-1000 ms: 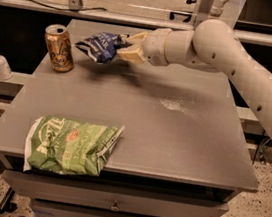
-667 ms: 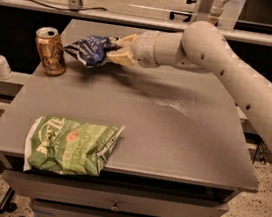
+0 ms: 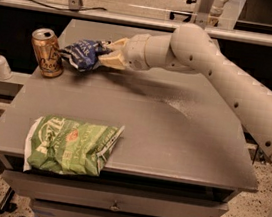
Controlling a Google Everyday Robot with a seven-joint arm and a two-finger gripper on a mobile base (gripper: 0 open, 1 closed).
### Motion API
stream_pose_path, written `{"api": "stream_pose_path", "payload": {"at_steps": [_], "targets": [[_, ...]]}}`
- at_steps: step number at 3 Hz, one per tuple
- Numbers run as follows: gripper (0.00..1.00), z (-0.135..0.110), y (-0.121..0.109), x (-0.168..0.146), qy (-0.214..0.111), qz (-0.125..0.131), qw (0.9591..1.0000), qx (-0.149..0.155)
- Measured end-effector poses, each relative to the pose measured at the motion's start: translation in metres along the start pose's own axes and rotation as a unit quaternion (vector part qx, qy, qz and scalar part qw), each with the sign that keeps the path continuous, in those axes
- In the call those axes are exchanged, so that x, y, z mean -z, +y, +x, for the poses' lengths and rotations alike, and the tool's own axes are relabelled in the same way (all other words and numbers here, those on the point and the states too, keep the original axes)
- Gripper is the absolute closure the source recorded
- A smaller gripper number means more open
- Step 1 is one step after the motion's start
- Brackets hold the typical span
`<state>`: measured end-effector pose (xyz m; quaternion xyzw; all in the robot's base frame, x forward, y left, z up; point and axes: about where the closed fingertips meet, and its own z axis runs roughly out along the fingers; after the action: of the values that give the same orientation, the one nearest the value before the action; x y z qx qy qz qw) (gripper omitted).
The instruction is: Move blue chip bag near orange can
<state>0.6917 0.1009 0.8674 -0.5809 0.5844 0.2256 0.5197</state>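
Note:
The blue chip bag (image 3: 82, 54) is crumpled dark-blue foil with white lettering, at the far left of the grey table (image 3: 182, 137). My gripper (image 3: 104, 54) reaches in from the right and is opening at the bag's right end, releasing it at or just above the table top. The orange can (image 3: 47, 52) stands upright at the table's far left edge, just left of the bag, with the bag's left end touching it.
A larger green chip bag (image 3: 70, 144) lies at the table's front left edge. A small white pump bottle (image 3: 0, 62) stands on a lower ledge left of the table. My arm (image 3: 229, 88) spans the table's right side. Drawers sit below the front edge.
My gripper has carried the blue chip bag leftward and down toward the table beside the orange can. The can has been pushed a little to the left; the green bag has not moved on the table.

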Motion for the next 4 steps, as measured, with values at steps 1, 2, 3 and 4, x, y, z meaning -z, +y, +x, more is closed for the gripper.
{"api": "stream_pose_path", "payload": {"at_steps": [1,2,3,4], "targets": [[0.59,0.0033,0.0017,-0.0047,0.005,-0.002,1.0,-0.006],[0.37,0.0056,0.0035,-0.0068,0.008,-0.003,0.9999,-0.01],[0.12,0.0078,0.0039,-0.0077,0.011,-0.003,0.9999,-0.013],[0.0,0.0083,0.0031,-0.0064,0.011,-0.001,0.9998,-0.014]]}}
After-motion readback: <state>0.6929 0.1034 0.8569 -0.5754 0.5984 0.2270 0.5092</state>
